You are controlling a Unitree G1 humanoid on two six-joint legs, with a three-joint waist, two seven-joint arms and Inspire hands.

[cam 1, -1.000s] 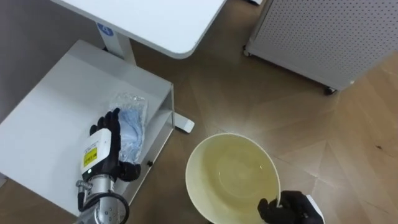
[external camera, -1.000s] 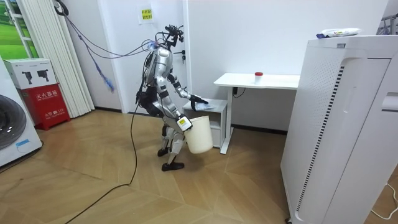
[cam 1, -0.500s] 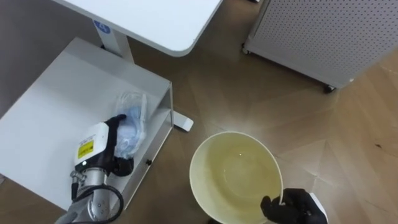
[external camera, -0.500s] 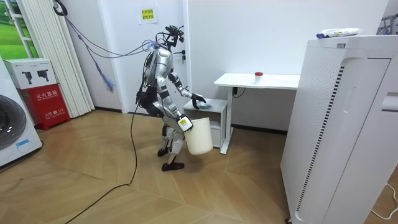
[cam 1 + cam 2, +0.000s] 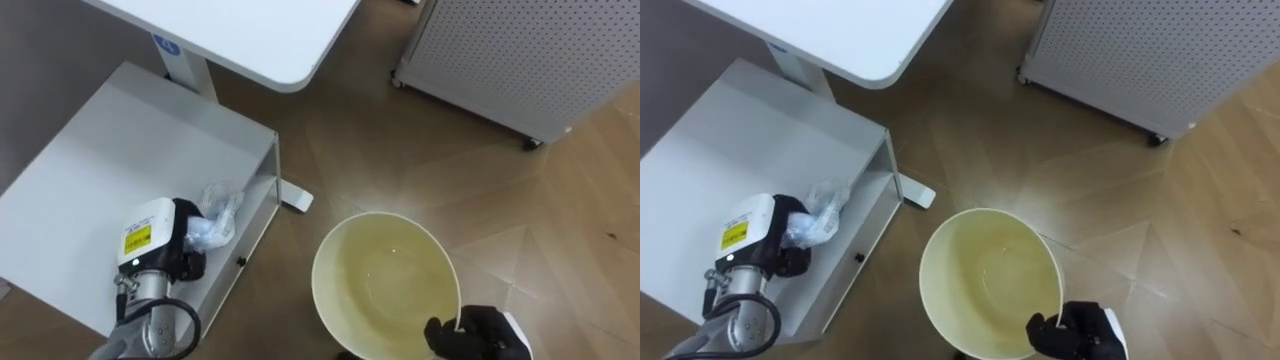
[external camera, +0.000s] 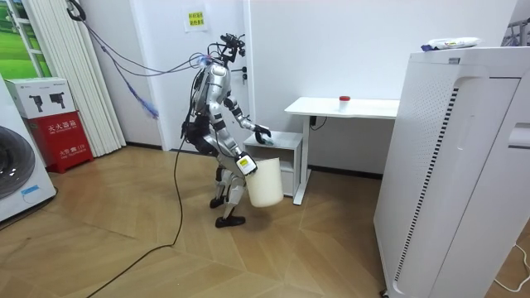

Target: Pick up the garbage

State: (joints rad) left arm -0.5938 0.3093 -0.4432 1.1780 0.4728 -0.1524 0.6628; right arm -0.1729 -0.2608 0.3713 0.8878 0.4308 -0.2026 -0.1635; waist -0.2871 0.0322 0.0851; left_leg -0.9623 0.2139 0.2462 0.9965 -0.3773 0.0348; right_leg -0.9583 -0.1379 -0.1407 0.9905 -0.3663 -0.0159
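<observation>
While the right hand (image 5: 478, 335) is gripping the bin (image 5: 345, 262) by its rim, the left hand (image 5: 187, 262) is clutching a crumpled plastic bag (image 5: 216, 212) above the low white cabinet (image 5: 90, 165).

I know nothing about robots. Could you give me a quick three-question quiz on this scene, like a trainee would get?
1. True or false: the cream bucket holds rubbish.
2. Where is the crumpled plastic bag? A) in the left hand; B) inside the bucket; C) on the floor.
3. Fill in: the right hand grips the bucket by its ____.

Key: 1 false, it looks empty. 2 A, the fingers close on it above the low white cabinet. 3 rim.
</observation>
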